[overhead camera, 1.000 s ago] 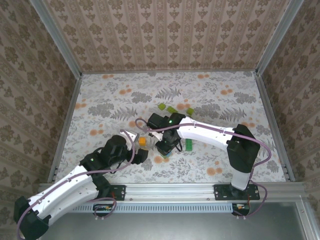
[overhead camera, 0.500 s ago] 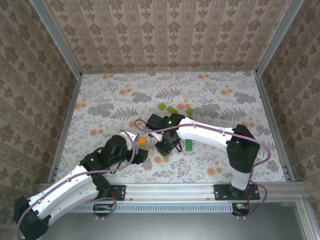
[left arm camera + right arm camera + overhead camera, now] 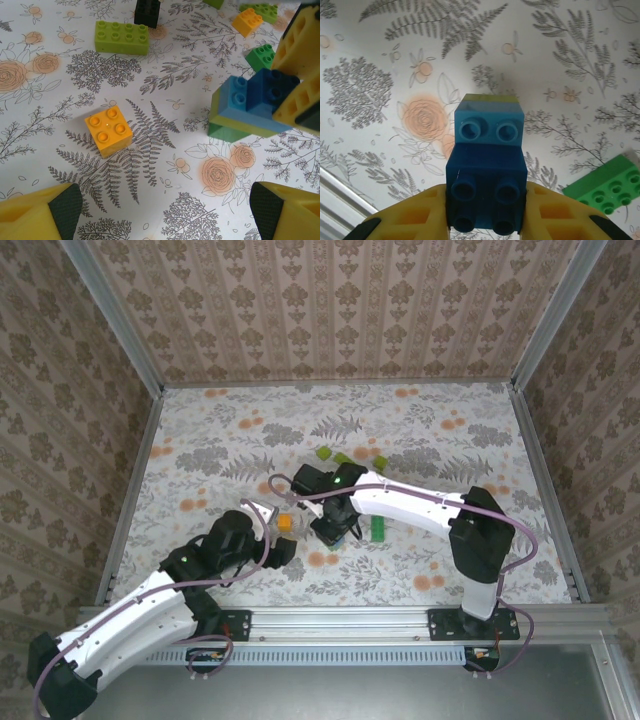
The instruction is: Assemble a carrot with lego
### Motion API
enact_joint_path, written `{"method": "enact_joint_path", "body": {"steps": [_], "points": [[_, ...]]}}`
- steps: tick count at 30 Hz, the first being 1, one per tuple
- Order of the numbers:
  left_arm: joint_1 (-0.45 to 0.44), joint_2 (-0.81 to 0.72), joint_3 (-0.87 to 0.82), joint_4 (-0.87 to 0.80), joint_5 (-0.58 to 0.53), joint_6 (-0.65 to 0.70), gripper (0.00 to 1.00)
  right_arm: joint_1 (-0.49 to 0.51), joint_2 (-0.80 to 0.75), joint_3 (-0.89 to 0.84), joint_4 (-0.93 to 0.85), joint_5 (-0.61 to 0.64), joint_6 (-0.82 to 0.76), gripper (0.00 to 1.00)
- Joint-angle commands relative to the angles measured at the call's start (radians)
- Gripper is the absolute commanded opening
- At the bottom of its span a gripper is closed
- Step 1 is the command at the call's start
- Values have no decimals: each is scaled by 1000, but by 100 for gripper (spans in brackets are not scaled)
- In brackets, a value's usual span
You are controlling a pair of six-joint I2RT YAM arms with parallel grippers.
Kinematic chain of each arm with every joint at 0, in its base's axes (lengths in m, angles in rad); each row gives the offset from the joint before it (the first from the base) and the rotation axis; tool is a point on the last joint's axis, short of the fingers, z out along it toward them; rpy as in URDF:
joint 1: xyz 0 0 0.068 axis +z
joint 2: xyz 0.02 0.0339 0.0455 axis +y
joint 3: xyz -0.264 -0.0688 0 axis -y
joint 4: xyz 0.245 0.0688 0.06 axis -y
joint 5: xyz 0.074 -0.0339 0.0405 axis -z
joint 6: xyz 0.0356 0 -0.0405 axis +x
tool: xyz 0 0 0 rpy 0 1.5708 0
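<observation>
The right claw (image 3: 485, 220) is clamped on the dark blue top brick of the blue, yellow and green build (image 3: 245, 107). It has just edged that stack a touch toward the far edge of the bench (image 3: 200, 440), holding it upright on the near side of the middle. The left claw (image 3: 160, 212) hasn't budged. It hangs wide open over the loose orange brick (image 3: 108, 131), a pad on each side and neither touching. A long lime-green brick (image 3: 122, 37) lies further out, well apart from the orange one, and a green brick (image 3: 610, 187) rests beside the build. So these bricks are all loose, with only the build joined. Shifting that stack looks like clearing room, not carrot-building yet.
</observation>
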Motion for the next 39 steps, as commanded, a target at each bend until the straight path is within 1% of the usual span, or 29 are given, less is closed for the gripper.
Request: {"method": "enact_joint_path", "body": {"steps": [1, 7, 11, 15, 24, 31, 34, 36, 39], "points": [[-9, -8, -1, 16, 0, 22, 90, -31, 2, 2, -21, 67, 25, 27], [-11, -6, -1, 18, 0, 21, 90, -50, -10, -29, 3, 34, 24, 27], [-11, -6, -1, 18, -3, 22, 90, -52, -1, -36, 7, 22, 19, 30], [-10, -6, -1, 17, -3, 21, 90, -60, -6, -43, 16, 10, 17, 38], [-10, -4, -1, 18, -3, 22, 90, -85, -83, -55, 52, -54, 9, 52], [-9, -5, -1, 18, 0, 21, 90, -86, -127, -46, 56, -88, -12, 68], [-11, -4, -1, 19, -1, 22, 90, -85, -153, -40, 48, -84, -18, 71], [-10, -4, -2, 18, -1, 22, 90, -88, -175, -33, 34, -56, -20, 71], [-10, -4, -1, 17, -1, 22, 90, -118, -215, -40, 27, -22, -15, 72]]}}
